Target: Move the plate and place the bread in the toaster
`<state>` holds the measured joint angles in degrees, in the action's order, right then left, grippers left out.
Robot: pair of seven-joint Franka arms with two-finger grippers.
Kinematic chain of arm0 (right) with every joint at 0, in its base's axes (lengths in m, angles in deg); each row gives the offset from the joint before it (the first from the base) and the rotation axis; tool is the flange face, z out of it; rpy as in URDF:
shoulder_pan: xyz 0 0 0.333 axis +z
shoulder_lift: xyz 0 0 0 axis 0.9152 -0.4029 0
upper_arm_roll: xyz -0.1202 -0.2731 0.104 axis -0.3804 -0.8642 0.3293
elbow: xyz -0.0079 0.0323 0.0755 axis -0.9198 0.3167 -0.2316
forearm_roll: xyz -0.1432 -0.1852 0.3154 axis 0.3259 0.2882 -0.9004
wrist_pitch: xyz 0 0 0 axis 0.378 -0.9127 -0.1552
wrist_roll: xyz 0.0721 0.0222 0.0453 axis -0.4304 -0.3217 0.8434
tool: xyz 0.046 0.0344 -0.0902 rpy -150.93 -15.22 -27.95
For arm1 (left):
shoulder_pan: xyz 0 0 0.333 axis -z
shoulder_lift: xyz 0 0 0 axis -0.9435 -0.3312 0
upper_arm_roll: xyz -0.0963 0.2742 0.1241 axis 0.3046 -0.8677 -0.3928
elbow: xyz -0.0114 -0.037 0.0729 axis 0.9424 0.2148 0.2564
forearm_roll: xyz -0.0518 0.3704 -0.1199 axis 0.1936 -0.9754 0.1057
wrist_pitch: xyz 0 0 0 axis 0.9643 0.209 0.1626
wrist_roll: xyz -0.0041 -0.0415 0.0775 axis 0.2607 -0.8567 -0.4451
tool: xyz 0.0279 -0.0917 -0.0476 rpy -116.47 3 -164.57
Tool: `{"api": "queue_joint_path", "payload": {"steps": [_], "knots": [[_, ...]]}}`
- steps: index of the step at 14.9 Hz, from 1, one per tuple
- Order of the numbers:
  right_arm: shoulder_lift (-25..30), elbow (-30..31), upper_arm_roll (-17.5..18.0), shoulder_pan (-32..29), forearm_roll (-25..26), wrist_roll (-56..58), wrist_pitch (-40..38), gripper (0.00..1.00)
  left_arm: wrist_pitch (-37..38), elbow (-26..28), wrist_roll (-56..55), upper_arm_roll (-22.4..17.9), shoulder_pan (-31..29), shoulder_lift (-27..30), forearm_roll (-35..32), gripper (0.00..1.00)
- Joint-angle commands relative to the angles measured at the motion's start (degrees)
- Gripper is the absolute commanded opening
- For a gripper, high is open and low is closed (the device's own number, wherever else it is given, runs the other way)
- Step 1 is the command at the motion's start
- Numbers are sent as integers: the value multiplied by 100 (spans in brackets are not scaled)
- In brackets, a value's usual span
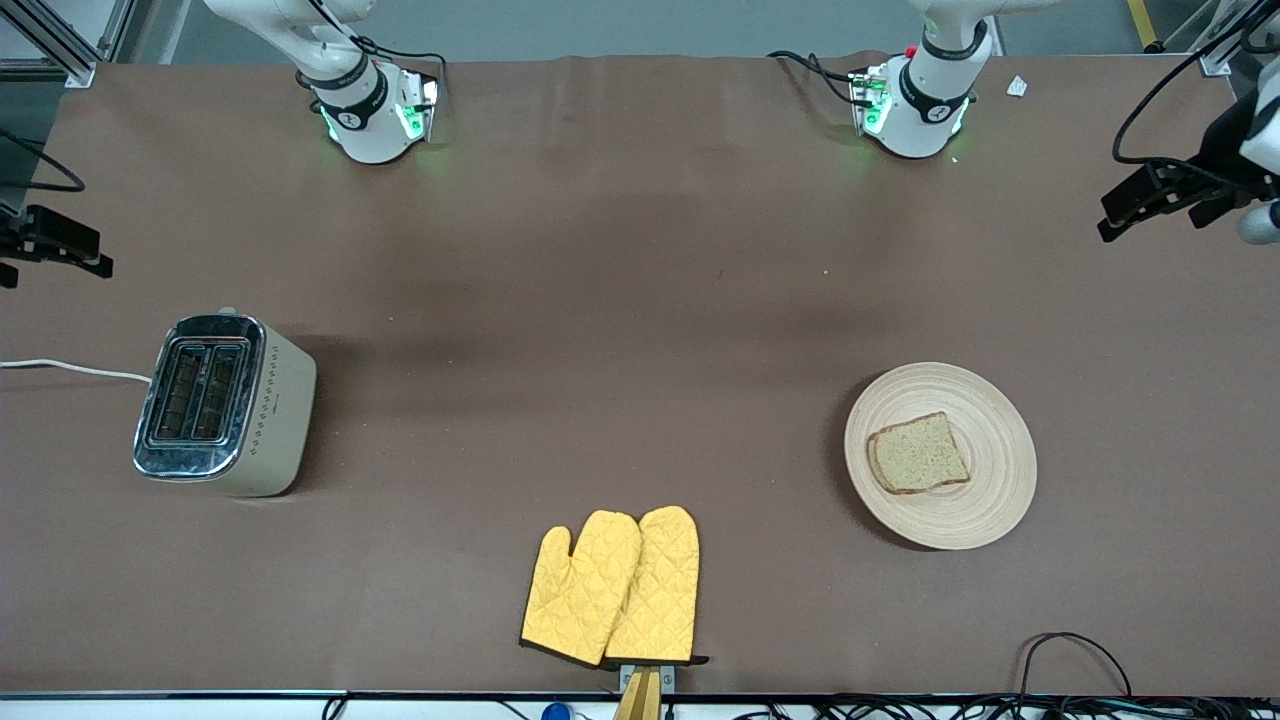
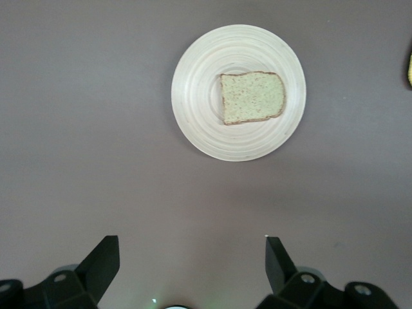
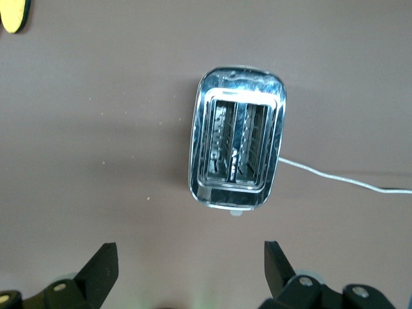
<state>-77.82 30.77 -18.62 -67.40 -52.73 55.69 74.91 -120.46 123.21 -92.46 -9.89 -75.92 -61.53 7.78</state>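
We judge the bread (image 1: 918, 453) soft and light; grip its crust edges. It lies on the rigid plate (image 1: 990, 500). Left gripper (image 2: 190, 267) and right gripper (image 3: 190, 270) hang with fingers apart, empty, over bare tabletop (image 1: 600, 300).

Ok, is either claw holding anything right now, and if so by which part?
Nothing is held. The left claw hangs open above the round beige wooden plate carrying the speckled bread slice; the right claw hangs open above the cream chrome-topped toaster.

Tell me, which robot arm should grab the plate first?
Probably the left arm. Its open claw hangs above the wooden plate with the bread slice; the right claw, also open, is over the toaster.
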Motion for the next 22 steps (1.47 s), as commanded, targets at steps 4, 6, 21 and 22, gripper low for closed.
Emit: {"api": "queue_joint_path", "payload": {"steps": [4, 6, 21, 22], "knots": [[-8, 212, 55, -69, -60, -38, 458, 100, -389, -137, 508, -243, -730, -743, 1093, 100], [27, 229, 64, -42, -69, -64, 423, 100, -670, -137, 579, -243, -835, -1068, 1111, 100], [27, 782, 73, 2, -289, -73, 808, 100, -1621, -663, 3731, -226, -2443, -4583, 3290, 93], [54, 861, 73, 2, -289, -65, 870, 100, -1621, -778, 3925, -217, -2522, -4751, 3360, 89]]}}
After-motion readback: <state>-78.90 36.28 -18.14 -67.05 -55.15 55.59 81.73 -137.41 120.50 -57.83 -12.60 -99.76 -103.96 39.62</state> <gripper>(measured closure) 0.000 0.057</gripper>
